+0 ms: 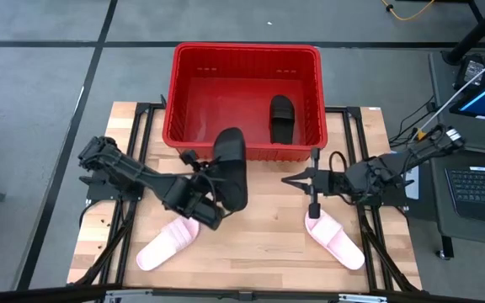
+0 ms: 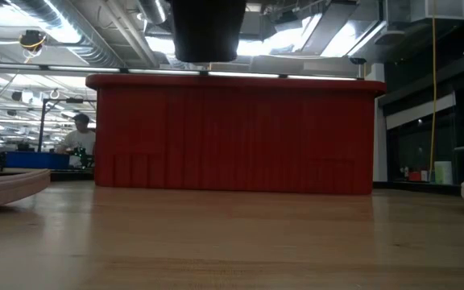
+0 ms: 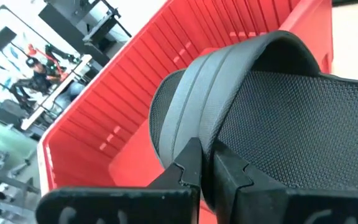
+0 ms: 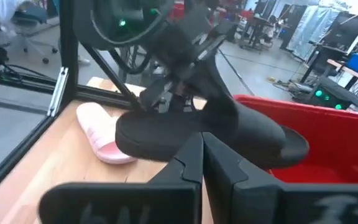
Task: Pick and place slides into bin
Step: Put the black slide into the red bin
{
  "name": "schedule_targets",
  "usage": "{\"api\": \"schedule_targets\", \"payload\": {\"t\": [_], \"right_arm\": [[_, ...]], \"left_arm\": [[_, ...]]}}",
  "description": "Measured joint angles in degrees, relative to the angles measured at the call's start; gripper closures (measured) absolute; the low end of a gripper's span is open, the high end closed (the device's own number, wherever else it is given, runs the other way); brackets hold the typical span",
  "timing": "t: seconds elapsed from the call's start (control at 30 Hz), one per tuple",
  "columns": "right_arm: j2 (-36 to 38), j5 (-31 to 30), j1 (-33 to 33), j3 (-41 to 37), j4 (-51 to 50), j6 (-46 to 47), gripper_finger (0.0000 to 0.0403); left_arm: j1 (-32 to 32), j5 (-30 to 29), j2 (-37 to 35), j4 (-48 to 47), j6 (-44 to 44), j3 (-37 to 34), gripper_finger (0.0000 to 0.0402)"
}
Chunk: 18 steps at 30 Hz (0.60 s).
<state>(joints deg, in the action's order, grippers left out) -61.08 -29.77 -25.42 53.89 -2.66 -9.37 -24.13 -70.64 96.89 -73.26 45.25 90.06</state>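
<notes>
Between left gripper [image 1: 211, 195] fingers [image 3: 188, 163]: black slide [image 1: 231, 168], near bin [image 1: 178, 63].

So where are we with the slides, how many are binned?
One black slide sandal lies inside the red ribbed plastic crate. The left gripper holds the second black slide at the crate's near wall. Two pale pink slides remain on the table; the right gripper is shut, empty.

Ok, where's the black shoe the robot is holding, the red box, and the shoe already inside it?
Held black slide [image 1: 232, 172], high view, on its sole.
Red bin [image 1: 173, 94], high view, on its left wall.
Black slide in the bin [image 1: 282, 118], high view, on its middle.
</notes>
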Motion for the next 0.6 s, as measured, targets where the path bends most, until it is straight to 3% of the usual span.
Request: {"api": "schedule_targets", "payload": {"t": [0.27,0.6], "right_arm": [[-12.9,-0.1,3.2,18.2,-18.3,-0.3,0.0389],[-25.6,-0.2,4.5,34.7,-20.2,-12.3,0.0314]], "left_arm": [[1.4,0.1,-4.3,7.7,-11.8,0.0,0.0395],[0.8,-0.5,-6.5,13.1,-24.7,0.0,0.0395]]}}
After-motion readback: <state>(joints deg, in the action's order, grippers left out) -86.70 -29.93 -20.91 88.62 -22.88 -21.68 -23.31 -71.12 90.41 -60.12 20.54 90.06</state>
